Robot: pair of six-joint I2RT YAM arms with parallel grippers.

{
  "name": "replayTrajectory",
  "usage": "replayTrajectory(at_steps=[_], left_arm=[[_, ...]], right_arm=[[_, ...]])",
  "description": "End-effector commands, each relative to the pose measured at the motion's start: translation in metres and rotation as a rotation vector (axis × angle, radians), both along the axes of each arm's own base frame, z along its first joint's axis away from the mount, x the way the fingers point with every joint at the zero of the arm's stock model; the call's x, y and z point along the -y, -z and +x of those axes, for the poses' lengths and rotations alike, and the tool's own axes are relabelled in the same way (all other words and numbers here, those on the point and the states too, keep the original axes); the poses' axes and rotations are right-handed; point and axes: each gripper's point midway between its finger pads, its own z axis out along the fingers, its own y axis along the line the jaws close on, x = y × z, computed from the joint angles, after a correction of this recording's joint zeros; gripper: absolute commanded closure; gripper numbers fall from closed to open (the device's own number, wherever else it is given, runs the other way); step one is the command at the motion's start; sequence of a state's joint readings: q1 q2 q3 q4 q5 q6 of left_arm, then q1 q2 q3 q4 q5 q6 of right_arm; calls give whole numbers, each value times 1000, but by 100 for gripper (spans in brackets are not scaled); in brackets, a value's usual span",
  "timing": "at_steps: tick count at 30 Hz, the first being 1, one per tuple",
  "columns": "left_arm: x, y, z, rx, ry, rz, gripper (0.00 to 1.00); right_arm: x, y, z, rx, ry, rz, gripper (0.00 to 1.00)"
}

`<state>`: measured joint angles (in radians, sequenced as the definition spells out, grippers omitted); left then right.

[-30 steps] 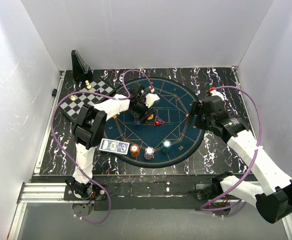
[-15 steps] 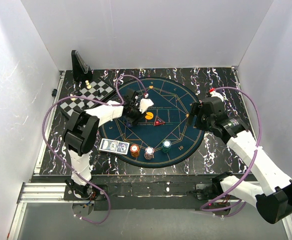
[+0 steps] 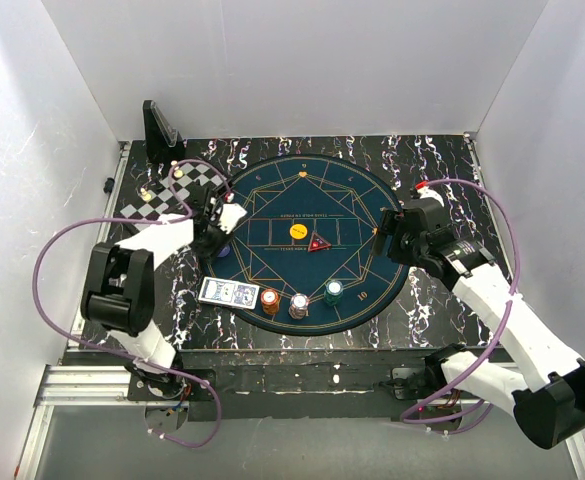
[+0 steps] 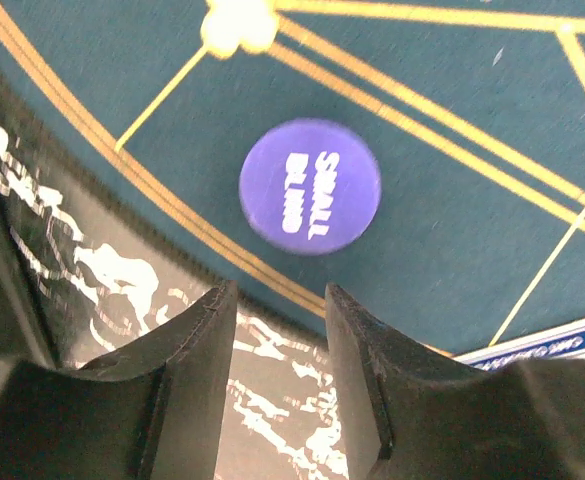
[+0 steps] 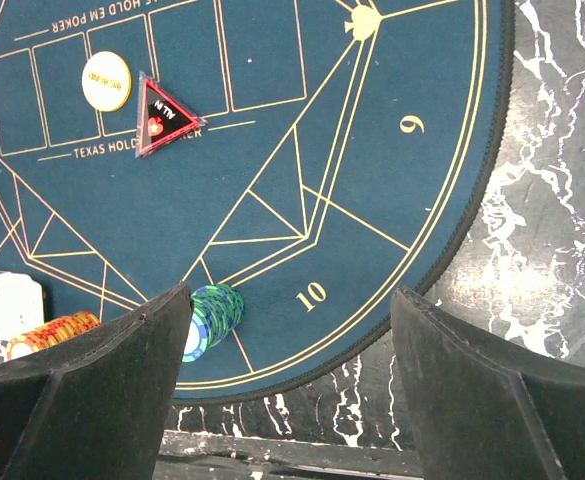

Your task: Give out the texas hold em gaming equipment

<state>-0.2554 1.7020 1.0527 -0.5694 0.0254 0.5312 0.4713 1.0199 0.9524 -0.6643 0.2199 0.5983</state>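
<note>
My left gripper (image 4: 279, 292) has its jaws drawn close together, with a narrow slot between them and nothing in it. It hangs over the marbled black table (image 4: 102, 270), just off the rim of the round blue mat (image 4: 452, 230). Just past my fingertips a round blue marker (image 4: 310, 187) lies flat on the mat, inside the gold rim line. Its white lettering reads SMALL BLIND, the words running up and down in my left wrist view.

My right gripper (image 5: 290, 295) holds its jaws wide apart and empty above the mat's right side, near the gold numbers 9 and 10. The mat is printed TEXAS HOLD EM POKER beside a row of card boxes. A yellow round marker (image 5: 106, 80) lies in one box. Just beside it is a red triangular marker (image 5: 164, 117), one corner pointing right in my right wrist view; its lettering seems to read ALL IN.

Stacks of orange chips (image 3: 270, 299), white chips (image 3: 299, 305) and teal chips (image 3: 333, 291) stand in a row along the mat's near edge. The blue-backed card deck (image 3: 228, 292) lies at the near-left rim, its long axis running left to right.
</note>
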Motion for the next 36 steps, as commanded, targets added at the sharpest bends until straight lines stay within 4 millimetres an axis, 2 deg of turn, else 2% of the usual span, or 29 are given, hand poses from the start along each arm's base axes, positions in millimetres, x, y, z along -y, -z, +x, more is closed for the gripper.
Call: replayTrajectory(at_steps=[1, 7, 9, 10, 11, 13, 15, 17, 20, 22, 25, 31, 34, 36], left_arm=[[-31, -20, -8, 62, -27, 45, 60], [-54, -28, -21, 76, -83, 38, 60], [-51, -36, -21, 83, -90, 1, 57], [-46, -43, -21, 87, -90, -28, 51], [-40, -54, -17, 104, -85, -65, 37], [-23, -75, -11, 126, -64, -156, 15], [-6, -88, -3, 128, -36, -225, 2], [10, -86, 7, 99, 3, -256, 2], [28, -63, 18, 43, 53, -244, 2], [36, -46, 24, 2, 80, -220, 2], [44, -29, 33, -26, 108, -183, 10], [42, -10, 41, -28, 96, -161, 19], [40, -2, 38, -36, 89, -152, 31], [38, 2, 36, -35, 85, -141, 34]], right_arm=[[-10, -1, 7, 25, -30, 37, 14], [-30, 8, 32, -30, -87, 6, 14], [-43, 5, 46, -30, -120, -1, 14], [-50, 5, 52, -33, -139, -8, 13], [-58, 9, 61, -45, -158, -20, 13], [-75, 5, 74, -42, -190, -26, 12], [-90, 2, 86, -46, -208, -21, 11], [-100, 0, 93, -57, -214, -7, 11], [-109, -2, 95, -62, -217, 12, 11], [-108, -4, 92, -50, -216, 14, 12], [-100, 1, 83, -49, -205, 9, 13], [-88, 6, 66, -54, -182, 12, 14], [-86, 9, 62, -58, -178, 20, 18], [-86, 10, 61, -56, -178, 20, 21]])
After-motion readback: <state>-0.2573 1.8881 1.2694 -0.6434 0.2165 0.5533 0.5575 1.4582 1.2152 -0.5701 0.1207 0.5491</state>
